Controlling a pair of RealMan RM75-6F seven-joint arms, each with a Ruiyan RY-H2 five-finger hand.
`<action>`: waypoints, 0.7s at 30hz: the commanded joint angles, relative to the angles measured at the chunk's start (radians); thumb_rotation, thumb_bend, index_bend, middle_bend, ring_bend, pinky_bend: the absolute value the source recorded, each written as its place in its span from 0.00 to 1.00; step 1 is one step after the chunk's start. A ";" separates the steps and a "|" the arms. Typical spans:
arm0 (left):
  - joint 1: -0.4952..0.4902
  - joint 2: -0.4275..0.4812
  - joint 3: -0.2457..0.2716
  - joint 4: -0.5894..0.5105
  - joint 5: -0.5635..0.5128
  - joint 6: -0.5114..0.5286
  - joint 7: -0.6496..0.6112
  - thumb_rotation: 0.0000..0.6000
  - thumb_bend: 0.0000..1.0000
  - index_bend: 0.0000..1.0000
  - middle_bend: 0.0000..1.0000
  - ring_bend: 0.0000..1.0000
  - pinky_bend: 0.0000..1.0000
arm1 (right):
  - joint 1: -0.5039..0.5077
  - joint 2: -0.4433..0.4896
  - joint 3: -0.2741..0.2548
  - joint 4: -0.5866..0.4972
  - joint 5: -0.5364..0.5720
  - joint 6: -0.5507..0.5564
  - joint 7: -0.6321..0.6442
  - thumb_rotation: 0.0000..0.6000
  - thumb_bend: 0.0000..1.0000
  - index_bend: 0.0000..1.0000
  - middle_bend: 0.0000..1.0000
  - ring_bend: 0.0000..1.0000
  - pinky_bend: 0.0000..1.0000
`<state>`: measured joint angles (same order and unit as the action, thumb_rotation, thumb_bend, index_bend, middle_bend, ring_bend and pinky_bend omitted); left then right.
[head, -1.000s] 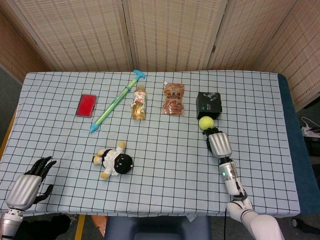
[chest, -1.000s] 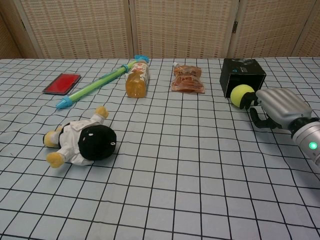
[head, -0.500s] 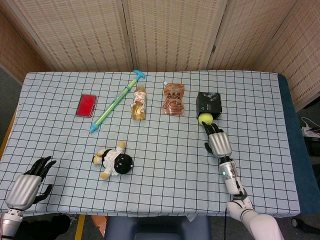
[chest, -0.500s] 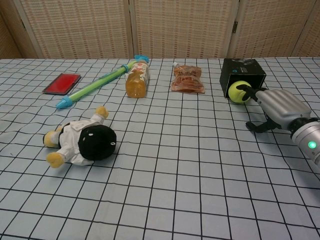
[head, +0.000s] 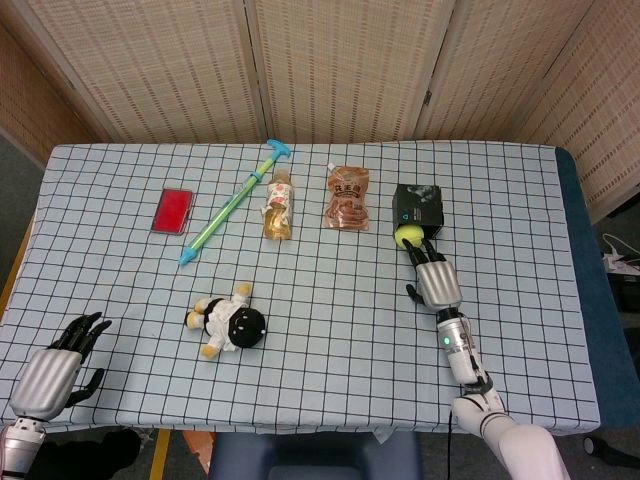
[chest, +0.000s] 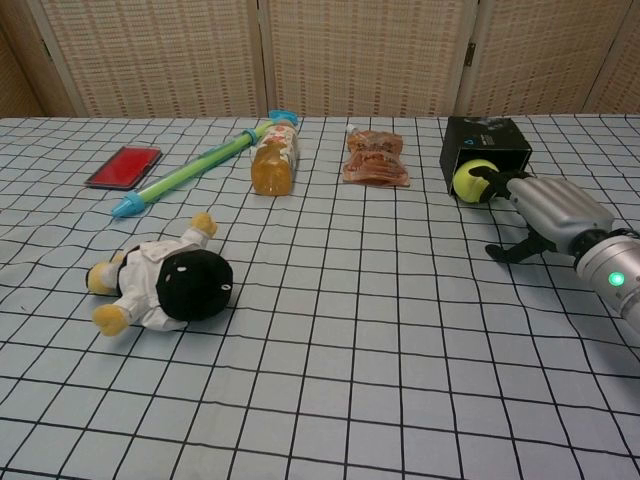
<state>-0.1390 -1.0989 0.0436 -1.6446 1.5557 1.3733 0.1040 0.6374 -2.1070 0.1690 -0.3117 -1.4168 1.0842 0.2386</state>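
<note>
Head view, room: my right hand (head: 433, 281) is working toward the table's (head: 520, 330) right side, with bare checked cloth lying between it and the right and near edges.
Head view, right hand: I am stretching it out flat, fingers apart and pointing at the far edge, fingertips touching the tennis ball (head: 406, 236), thumb splayed to the side, gripping nothing.
Head view, ball: it is sitting against the near face of the black box (head: 418, 204), toward the far right of the table; being round, it is showing no long axis.
Head view, left hand: my left hand (head: 52, 370) is hovering over the near left corner, fingers spread, holding nothing.
Chest view, room: open cloth is lying between the right hand (chest: 545, 214) and the plush doll (chest: 160, 278) near the left edge.
Chest view, right hand: fingers are reaching over the tennis ball (chest: 470, 179), thumb tip on the cloth.
Chest view, ball: it is touching the black box (chest: 484, 144).
</note>
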 joint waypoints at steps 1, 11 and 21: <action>0.000 0.000 0.000 0.001 -0.001 0.000 -0.002 1.00 0.42 0.13 0.03 0.05 0.44 | 0.012 -0.001 0.009 0.004 0.009 -0.017 0.000 1.00 0.15 0.00 0.09 0.05 0.30; 0.000 0.000 -0.002 0.004 -0.008 -0.002 -0.006 1.00 0.42 0.13 0.03 0.05 0.44 | 0.039 -0.009 0.034 0.027 0.029 -0.012 0.001 1.00 0.14 0.00 0.15 0.08 0.29; 0.000 0.000 -0.003 0.005 -0.009 -0.001 -0.009 1.00 0.42 0.13 0.03 0.05 0.44 | 0.037 0.005 0.044 -0.006 0.039 0.015 0.005 1.00 0.14 0.00 0.29 0.09 0.27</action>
<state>-0.1386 -1.0985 0.0401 -1.6399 1.5469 1.3718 0.0949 0.6784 -2.1080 0.2166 -0.3061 -1.3744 1.0895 0.2400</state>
